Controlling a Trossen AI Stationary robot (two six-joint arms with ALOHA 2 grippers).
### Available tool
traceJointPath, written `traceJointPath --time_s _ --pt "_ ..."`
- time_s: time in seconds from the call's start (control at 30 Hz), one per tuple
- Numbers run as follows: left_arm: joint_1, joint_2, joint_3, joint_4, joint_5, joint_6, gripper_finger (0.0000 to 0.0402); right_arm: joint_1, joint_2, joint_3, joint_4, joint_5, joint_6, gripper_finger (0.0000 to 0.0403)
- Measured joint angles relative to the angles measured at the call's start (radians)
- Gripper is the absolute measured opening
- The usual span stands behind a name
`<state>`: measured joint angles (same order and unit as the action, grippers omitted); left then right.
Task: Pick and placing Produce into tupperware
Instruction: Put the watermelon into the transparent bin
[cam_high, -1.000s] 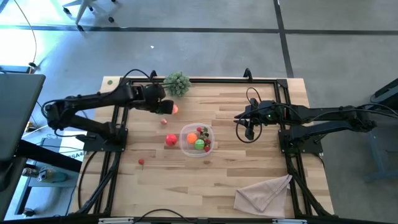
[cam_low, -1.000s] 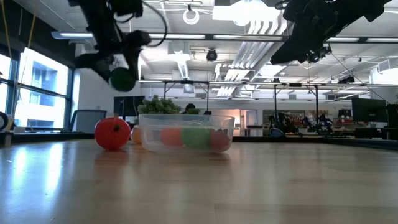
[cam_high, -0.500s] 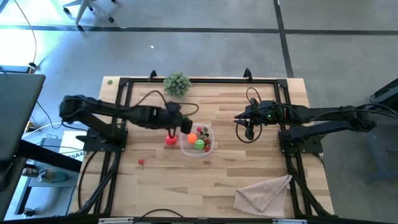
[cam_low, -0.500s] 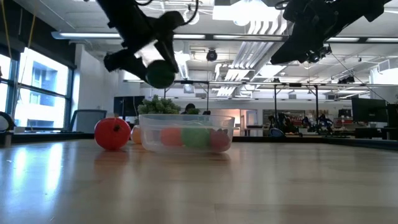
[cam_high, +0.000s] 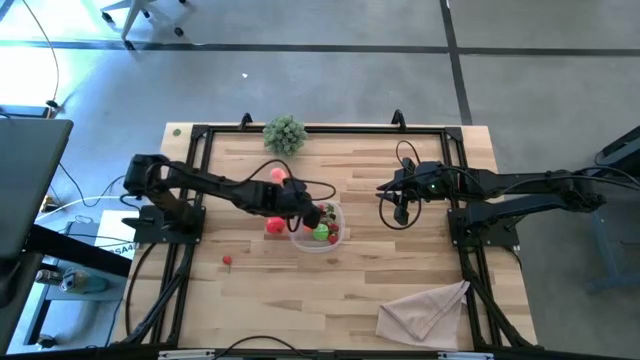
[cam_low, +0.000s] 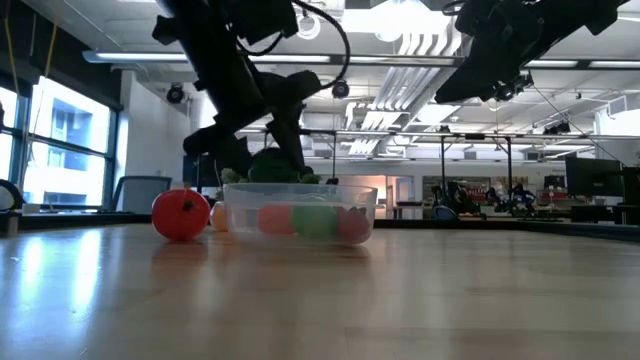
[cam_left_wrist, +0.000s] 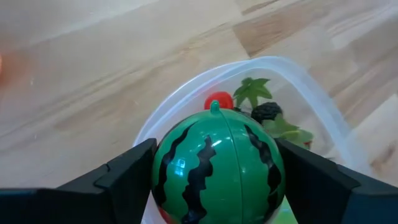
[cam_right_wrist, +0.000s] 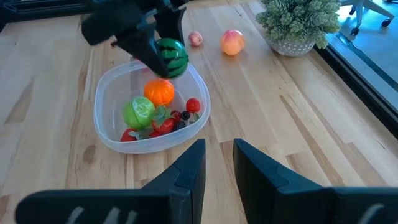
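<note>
1. The left gripper (cam_right_wrist: 163, 46) holds a round green toy watermelon with dark stripes (cam_left_wrist: 217, 167), its two dark fingers clamped on either side of the fruit, just above the far left rim of the clear shallow plastic tupperware (cam_high: 298, 236) at mid-table.
2. Inside the tupperware lie an orange fruit (cam_right_wrist: 159, 91), a light green fruit (cam_right_wrist: 138, 113), a small red tomato (cam_right_wrist: 193, 105) and dark berries.
3. Outside it, a large red fruit (cam_high: 273, 226) sits just beside the container, a small red piece (cam_high: 227, 261) lies well apart, and a peach-coloured fruit (cam_right_wrist: 232, 42) and a small pink one (cam_right_wrist: 195, 38) rest near a bushy grey-green plant sprig (cam_high: 285, 133).
4. To finish well, I judge the watermelon should move fully inside the rim and go low before release, so it does not roll off the fruits below.
5. The right gripper (cam_right_wrist: 214, 163) waits well apart, its fingers narrowly parted, holding nothing.
</note>
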<state>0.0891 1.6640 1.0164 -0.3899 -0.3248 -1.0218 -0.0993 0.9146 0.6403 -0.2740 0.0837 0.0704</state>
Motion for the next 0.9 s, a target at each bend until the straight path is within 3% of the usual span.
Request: traceJointPath --time_s 0.9 --pt "0.0 0.088 0.0 0.023 0.032 -0.004 0.0302 0.0 0.0 0.0 -0.003 0.0 0.0 0.0071"
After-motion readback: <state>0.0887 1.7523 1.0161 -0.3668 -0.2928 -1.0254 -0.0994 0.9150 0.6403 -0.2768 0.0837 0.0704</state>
